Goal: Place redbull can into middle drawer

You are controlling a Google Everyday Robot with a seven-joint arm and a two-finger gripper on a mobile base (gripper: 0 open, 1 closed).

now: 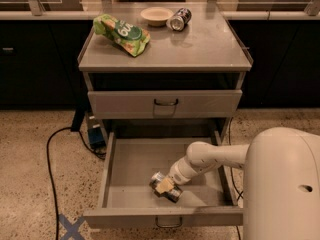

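Observation:
The middle drawer (pixel 134 165) is pulled open below the shut upper drawer (pixel 165 103). My arm reaches into it from the right. My gripper (pixel 163 185) is low over the drawer floor near its front middle, shut on the redbull can (pixel 170 191). The slim silver can lies tilted between the tan pads, and its ends stick out on both sides. It is at or just above the drawer floor; I cannot tell whether it touches.
On the cabinet top are a green chip bag (pixel 121 33), a white bowl (pixel 156 15) and a shorter dark can (pixel 179 19) lying on its side. A black cable (pixel 50 154) and a blue box (pixel 96 136) lie on the floor at left. A blue tape cross (pixel 70 227) marks the floor.

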